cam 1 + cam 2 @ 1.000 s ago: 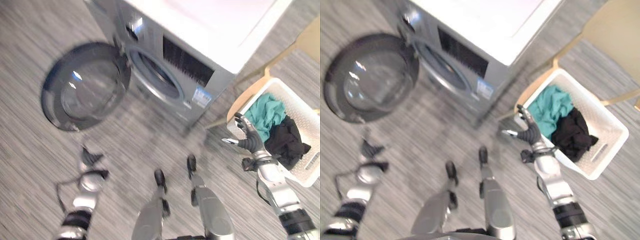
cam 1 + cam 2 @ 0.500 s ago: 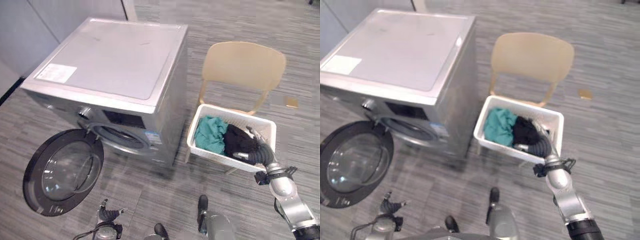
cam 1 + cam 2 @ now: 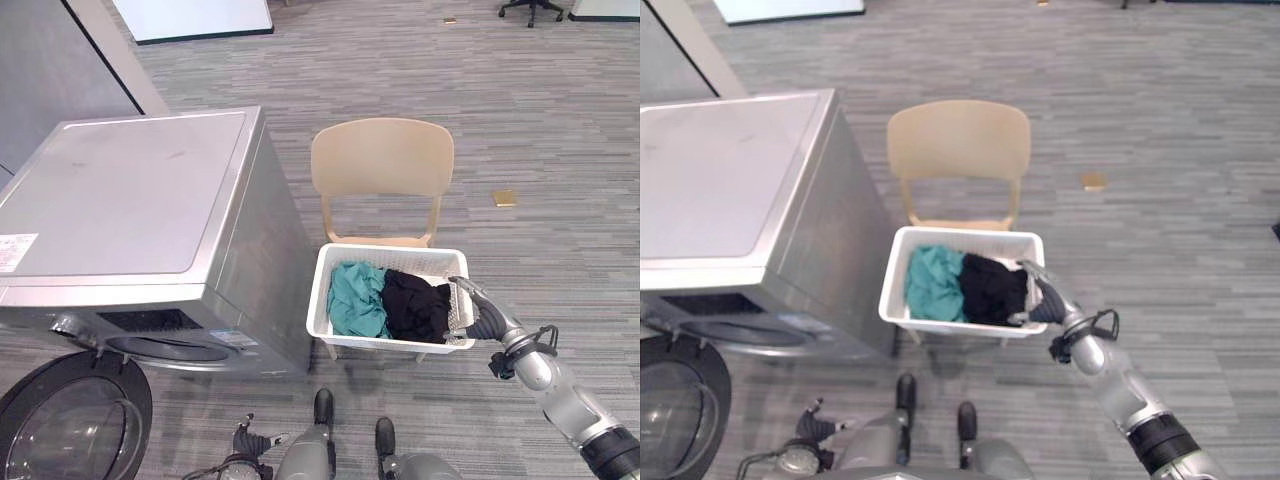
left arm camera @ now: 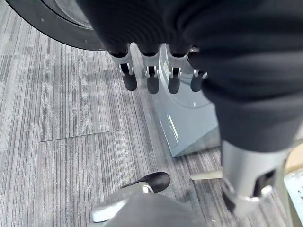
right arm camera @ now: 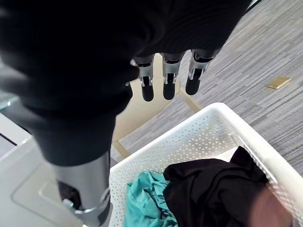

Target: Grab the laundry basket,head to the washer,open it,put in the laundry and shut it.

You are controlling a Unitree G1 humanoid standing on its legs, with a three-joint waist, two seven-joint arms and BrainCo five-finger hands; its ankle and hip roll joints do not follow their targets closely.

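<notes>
Grey striped carpet [image 3: 560,130] runs across the whole room, and a silver front-loading washer [image 3: 130,215] stands on it at the left. Its round dark-rimmed door [image 3: 70,425] hangs wide open, swung out to the left of the drum opening. Just beside the washer's right flank is a beige plastic chair [image 3: 380,165], and a white perforated laundry basket [image 3: 320,300] rests on the front edge of its seat, overhanging toward the robot. Inside the basket a teal garment [image 3: 355,300] lies in the half nearer the washer, and a black garment [image 3: 415,305] lies against it in the other half.

From where I stand, the right hand [image 3: 482,310] reaches to the basket's right end, its fingers [image 5: 164,80] straight and spread above the rim, thumb apart, holding nothing; I cannot tell whether any fingertip touches the plastic. The black garment lies just left of that hand, inside the basket wall.

Low at the bottom edge, the left hand [image 3: 245,440] hangs near the floor in front of the washer, well apart from the basket. Its fingers [image 4: 149,78] are relaxed and empty, with the open door's rim and the washer's lower front corner beyond them.

A small tan tile [image 3: 504,198] lies on the carpet to the right of the chair, well away from it.
</notes>
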